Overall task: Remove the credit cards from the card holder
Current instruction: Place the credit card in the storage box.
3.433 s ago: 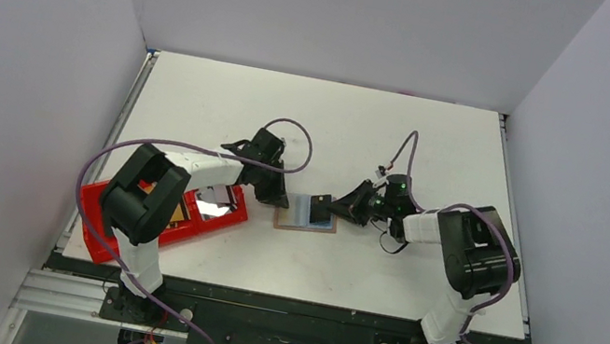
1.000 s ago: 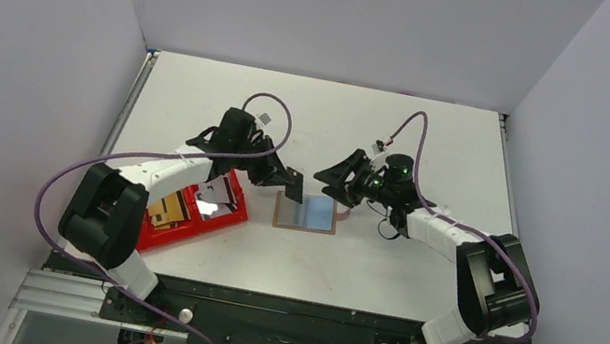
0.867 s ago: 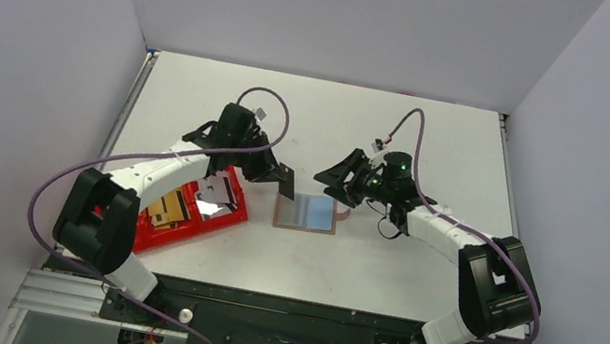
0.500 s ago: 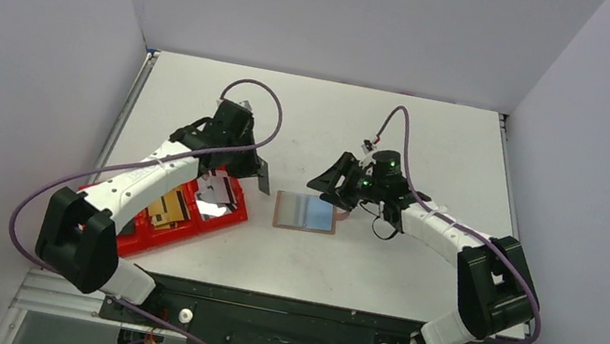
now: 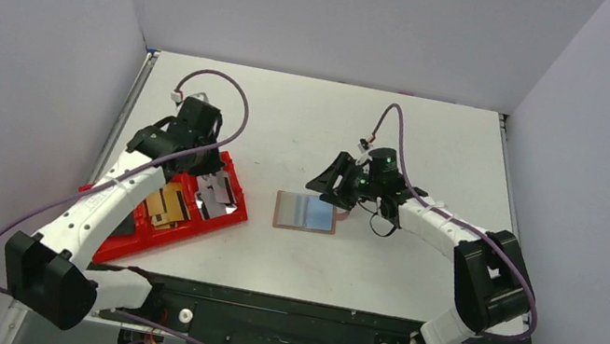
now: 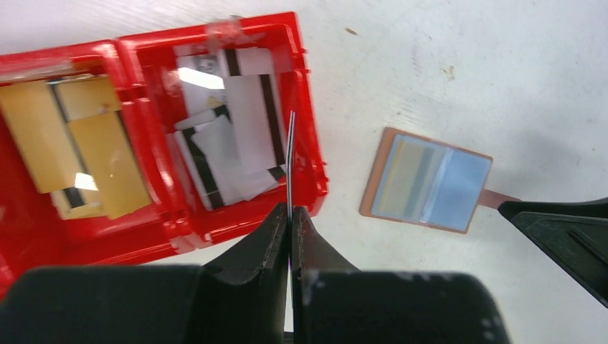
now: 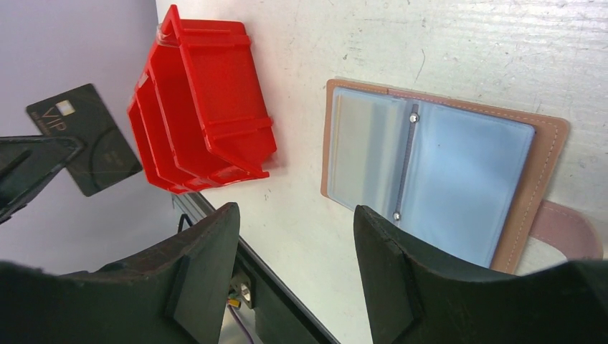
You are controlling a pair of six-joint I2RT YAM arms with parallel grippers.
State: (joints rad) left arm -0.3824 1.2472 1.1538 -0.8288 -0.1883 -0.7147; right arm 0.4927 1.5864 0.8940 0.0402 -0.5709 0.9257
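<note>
Pinched tight in the left gripper: one card, on edge, above the right wall of the red tray. Carried thin edge down, probably so as to drop into the left compartment among the dark cards lying there. Reaching out past the fingertips toward the tray. Seen only as a thin line from the left wrist and as a slanted dark face marked "VIP" from the right wrist, so long axis hard to fix.

Open flat on the table, just right of the tray: the holder, pale blue inside up, long axis left to right, tab pointing right. Spread wide and grasping nothing, the right gripper, poised over the holder's far right corner. Likely there to pin the holder for the next pull. Cannot tell whether any card remains in the sleeves.
</note>
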